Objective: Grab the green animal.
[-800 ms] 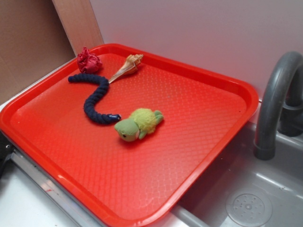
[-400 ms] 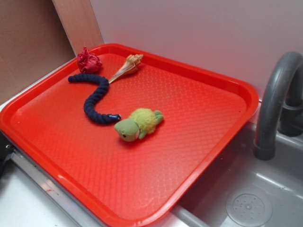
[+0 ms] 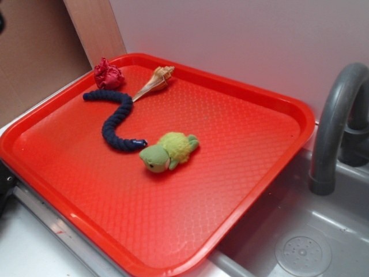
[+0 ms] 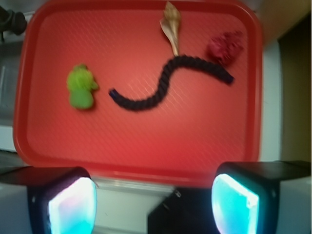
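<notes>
Currently: red plastic tray [image 3: 248, 190], rounded corners, raised rim, fine diamond-embossed floor, sits on a grey metal table [image 3: 29, 254] w/ one corner overhanging a grey sink [image 3: 300, 242]. Curved grey faucet [image 3: 331, 127] at the sink's edge. White wall behind; brown board leans at the back corner.

Green animal [image 3: 168, 152]: small fuzzy plush, dull-green head, yellow-green shell; lies near tray centre, just beside the end of a dark navy braided rope [image 3: 117, 120] that runs in an S. Rope's far end is near a crumpled red cloth ball [image 3: 108, 73] in the tray's back corner. Tan spiral shell [image 3: 154, 82], pointed, ridged, lies beside the rope.

Wrist view (blurred): gripper [image 4: 153, 202] hangs above the tray's near rim, jaws spread wide, nothing between them; both fingertips [image 4: 72, 204] glow cyan. Plush well apart from the jaws.
</notes>
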Action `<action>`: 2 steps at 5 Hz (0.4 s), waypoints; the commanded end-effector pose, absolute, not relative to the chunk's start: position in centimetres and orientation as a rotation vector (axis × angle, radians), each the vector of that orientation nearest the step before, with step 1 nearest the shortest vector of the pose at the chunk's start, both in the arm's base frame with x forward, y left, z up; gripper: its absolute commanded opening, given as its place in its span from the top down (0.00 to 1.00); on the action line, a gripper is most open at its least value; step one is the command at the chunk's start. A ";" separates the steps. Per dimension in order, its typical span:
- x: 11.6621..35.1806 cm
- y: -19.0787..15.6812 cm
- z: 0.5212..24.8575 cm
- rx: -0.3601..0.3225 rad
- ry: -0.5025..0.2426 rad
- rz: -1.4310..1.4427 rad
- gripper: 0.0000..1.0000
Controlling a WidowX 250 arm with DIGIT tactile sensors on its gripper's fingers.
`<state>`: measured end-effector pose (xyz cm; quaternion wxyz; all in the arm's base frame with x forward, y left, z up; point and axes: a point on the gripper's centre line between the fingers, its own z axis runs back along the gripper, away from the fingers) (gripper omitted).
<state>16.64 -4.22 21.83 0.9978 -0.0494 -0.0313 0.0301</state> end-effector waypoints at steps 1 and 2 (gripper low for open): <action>22.2 -8.6 19.6 -0.102 -0.104 -0.021 0.00; 24.1 -10.0 16.7 -0.100 -0.087 -0.008 0.00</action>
